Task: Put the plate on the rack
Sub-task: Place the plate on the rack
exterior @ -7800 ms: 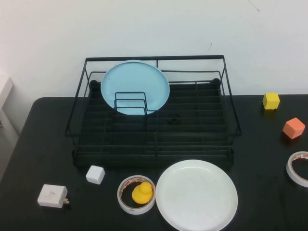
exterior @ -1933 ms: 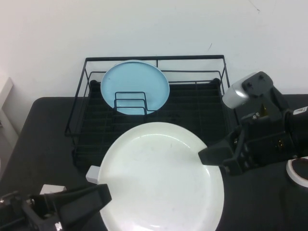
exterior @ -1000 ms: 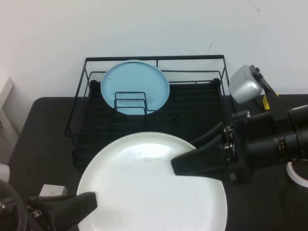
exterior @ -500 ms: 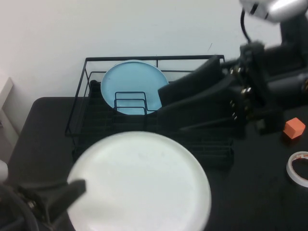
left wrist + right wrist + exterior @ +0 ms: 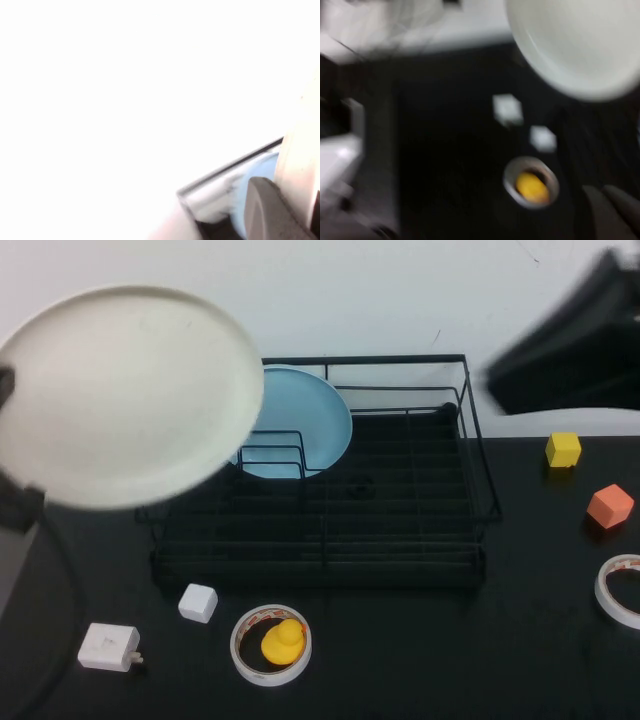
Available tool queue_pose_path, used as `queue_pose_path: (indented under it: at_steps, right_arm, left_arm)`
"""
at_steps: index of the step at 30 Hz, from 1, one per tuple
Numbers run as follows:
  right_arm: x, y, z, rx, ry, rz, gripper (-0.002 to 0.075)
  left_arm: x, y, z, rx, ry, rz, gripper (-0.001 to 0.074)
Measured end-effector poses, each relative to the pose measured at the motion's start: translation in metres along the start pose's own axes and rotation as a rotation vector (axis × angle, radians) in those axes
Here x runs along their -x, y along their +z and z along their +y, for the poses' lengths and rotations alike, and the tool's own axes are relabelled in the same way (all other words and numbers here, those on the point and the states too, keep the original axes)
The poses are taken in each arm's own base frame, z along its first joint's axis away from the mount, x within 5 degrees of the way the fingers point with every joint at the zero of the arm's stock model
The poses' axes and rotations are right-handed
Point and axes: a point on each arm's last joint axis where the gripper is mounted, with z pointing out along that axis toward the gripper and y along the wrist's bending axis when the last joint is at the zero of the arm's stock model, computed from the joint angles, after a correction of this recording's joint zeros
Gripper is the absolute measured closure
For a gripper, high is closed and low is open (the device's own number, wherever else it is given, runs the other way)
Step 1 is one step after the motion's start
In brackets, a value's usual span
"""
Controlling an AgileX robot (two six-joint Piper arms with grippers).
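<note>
I hold the plate (image 5: pixel 125 395) high at the far left, above the rack's (image 5: pixel 320 540) left end, pinched at its edge by the left pincer (image 5: pixel 280 212) for slotting, while the right pincer (image 5: pixel 615 200), pressed together and empty, stays clear at the far right.

Left claw (image 5: pixel 10 440) raised and clamped; right claw (image 5: pixel 610 197) closed, raised.

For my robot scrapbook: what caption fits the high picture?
Left pincer lifts the white plate by the rack; right pincer is away.
</note>
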Motion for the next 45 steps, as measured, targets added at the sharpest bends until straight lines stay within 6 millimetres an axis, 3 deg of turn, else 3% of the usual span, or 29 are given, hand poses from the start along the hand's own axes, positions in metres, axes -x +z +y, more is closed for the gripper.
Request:
queue_pose_path:
  at_steps: [4,8,16,23,29,45]
  right_arm:
    - [-0.022,-0.020,0.005,-0.191,0.050,0.156,0.0722]
    - [-0.052,-0.027,0.016,-0.276,0.084,0.272,0.0724]
    - [-0.112,-0.028,0.053,-0.294,0.169,0.360,0.0726]
    - [-0.158,-0.020,0.078,-0.334,0.207,0.333,0.0726]
    - [-0.174,-0.023,0.091,-0.353,0.221,0.321,0.0726]
    - [-0.174,-0.025,0.093,-0.371,0.274,0.307,0.0726]
  left_arm:
    - [0.013,0.034,0.005,-0.053,0.274,-0.007,0.0711]
    - [0.015,0.071,0.004,-0.152,0.400,-0.023,0.0712]
    - [-0.010,0.152,0.005,-0.272,0.531,0.017,0.0712]
    - [-0.038,0.203,-0.008,-0.365,0.620,0.031,0.0713]
    - [-0.050,0.230,-0.013,-0.392,0.671,0.029,0.0713]
    - [-0.068,0.278,-0.010,-0.379,0.696,0.034,0.0713]
